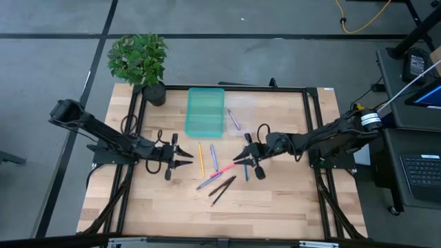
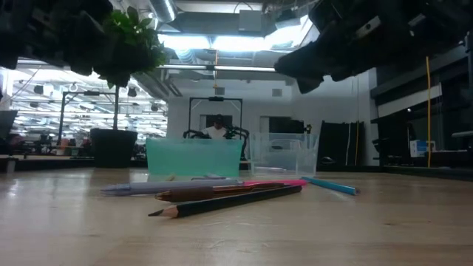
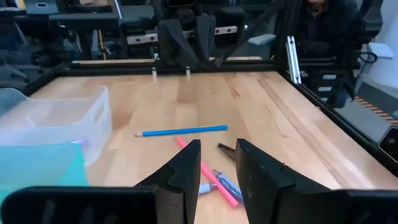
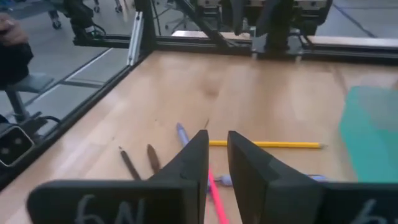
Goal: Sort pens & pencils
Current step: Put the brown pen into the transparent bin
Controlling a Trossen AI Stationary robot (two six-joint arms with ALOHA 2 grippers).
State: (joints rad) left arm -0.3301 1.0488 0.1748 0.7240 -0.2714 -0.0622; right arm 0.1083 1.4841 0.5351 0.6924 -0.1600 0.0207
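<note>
Scattered pens and pencils (image 1: pixel 219 180) lie mid-table on a pale wooden tabletop (image 1: pixel 275 207) framed by black rails, in front of a translucent teal rectangular tray (image 1: pixel 205 110) and a potted green plant (image 1: pixel 141 63). The left gripper (image 1: pixel 180 158) hovers narrowly parted and empty; the right gripper (image 1: pixel 249 164) hangs narrowly parted over a pink-red stick (image 1: pixel 225 167). Grey floor and desks surround the bench.
</note>
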